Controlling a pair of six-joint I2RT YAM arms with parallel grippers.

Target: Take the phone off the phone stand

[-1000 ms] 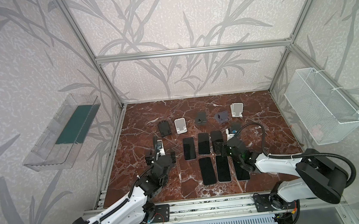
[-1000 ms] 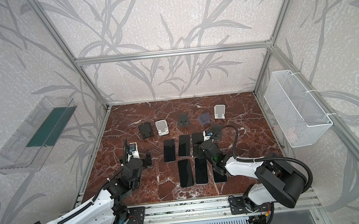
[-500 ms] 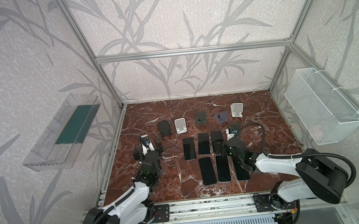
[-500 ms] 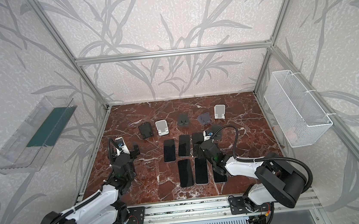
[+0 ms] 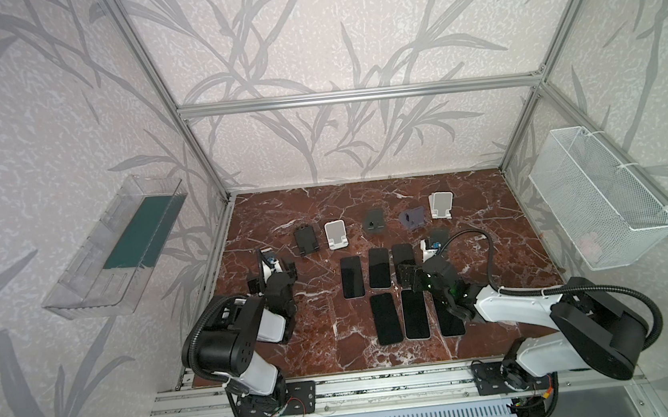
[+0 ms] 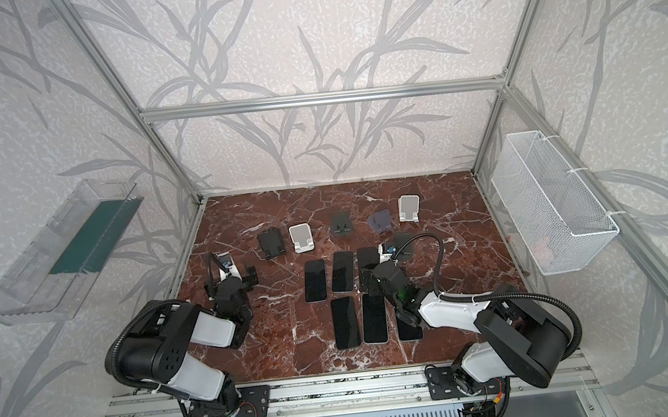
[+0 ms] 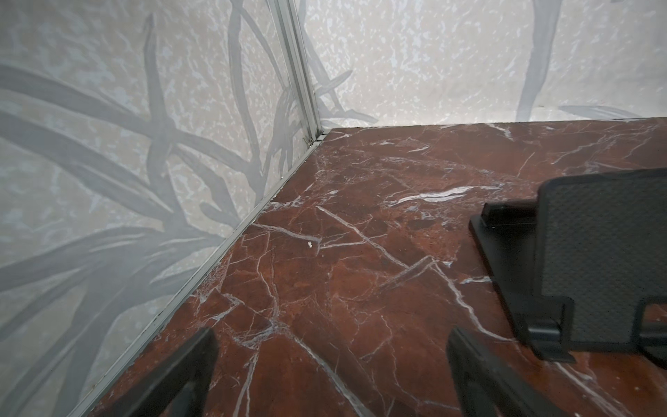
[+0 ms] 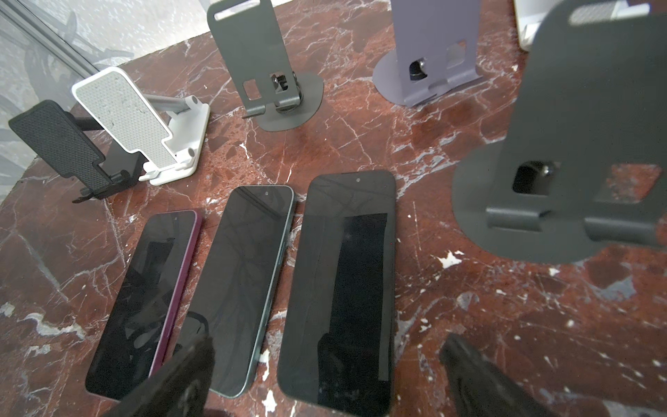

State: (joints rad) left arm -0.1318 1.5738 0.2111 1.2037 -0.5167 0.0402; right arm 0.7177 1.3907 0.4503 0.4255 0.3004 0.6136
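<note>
left fingers spread, empty, pulled back to left edge of red marble desk | right fingers spread, hovering over six black glass-faced phones lying flat mid-desk | black, white, grey phone stands bare; removal looks finished

Marble table with phones, stands

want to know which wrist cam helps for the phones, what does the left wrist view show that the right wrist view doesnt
Only the left wrist view: the left gripper, open, over bare marble, with no phone in sight.
Only the right wrist view: three phones lying flat side by side, the white stand, grey stands, all empty, and the right gripper, open.
Both: the black mesh stand, empty, and the marble tabletop.
</note>
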